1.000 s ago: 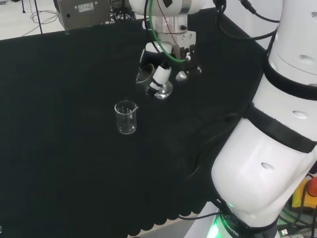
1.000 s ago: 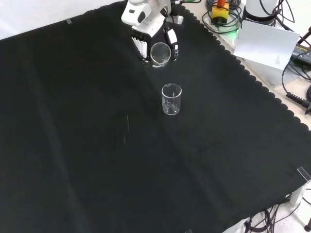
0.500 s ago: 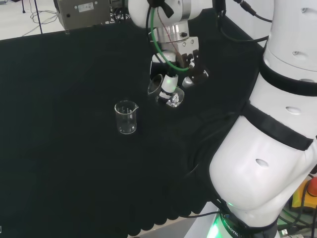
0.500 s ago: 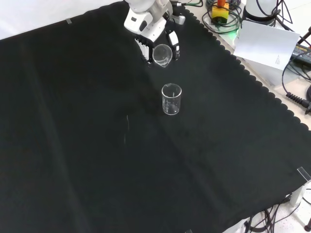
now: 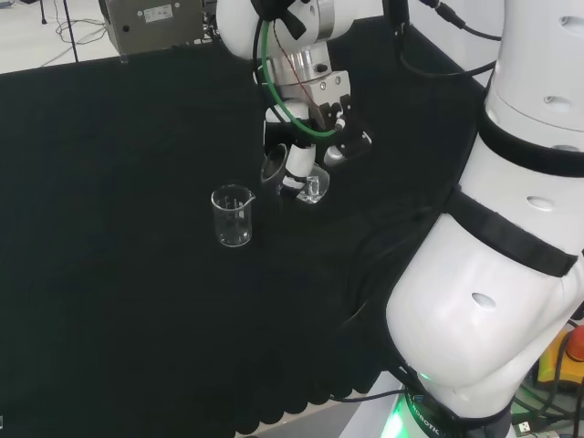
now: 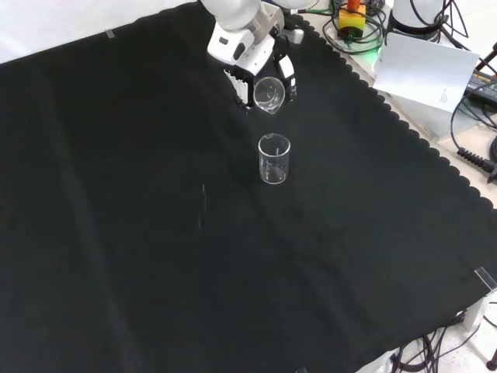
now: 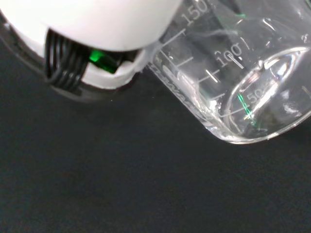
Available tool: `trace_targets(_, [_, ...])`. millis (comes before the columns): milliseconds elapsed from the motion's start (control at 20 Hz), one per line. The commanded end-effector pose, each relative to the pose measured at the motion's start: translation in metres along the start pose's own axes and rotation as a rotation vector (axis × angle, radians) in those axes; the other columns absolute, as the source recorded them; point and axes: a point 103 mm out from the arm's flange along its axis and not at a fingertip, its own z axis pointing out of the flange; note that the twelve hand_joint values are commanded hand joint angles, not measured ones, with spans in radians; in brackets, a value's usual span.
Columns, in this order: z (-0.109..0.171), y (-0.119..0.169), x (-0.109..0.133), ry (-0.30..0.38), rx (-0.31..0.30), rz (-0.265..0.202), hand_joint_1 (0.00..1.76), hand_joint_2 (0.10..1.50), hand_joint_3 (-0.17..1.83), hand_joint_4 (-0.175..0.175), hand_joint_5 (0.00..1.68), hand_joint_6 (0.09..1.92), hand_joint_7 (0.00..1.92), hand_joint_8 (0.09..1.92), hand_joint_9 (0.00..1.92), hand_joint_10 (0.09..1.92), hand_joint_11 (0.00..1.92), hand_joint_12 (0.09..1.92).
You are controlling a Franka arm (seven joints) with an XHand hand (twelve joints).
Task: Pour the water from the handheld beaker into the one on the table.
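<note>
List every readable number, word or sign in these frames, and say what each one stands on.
"150", "100", "50": scale marks on the held beaker, tilted in the hand.
Standing beaker: marks too small to read.
White card at the front view's right: a small sign, too small to read.

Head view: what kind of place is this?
Likely a robotics lab bench: a white arm with a hand holding a glass beaker, black cloth, loose cables at the bench edge.
</note>
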Motion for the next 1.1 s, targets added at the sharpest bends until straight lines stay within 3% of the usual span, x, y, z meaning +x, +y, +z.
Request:
trace_targets(50, [0.0, 0.006, 0.008, -0.02, 0.01, 0.001, 1.32, 0.58, 0.74, -0.175, 1.31, 0.61, 1.37, 0.58, 1.84, 0.17, 1.53, 0.57])
trace_targets(1100, [-0.011, 0.03, 0.021, -0.135, 0.08, 0.063, 1.32, 0.58, 0.75, -0.175, 1.3, 0.63, 1.36, 0.61, 1.83, 0.19, 1.52, 0.57])
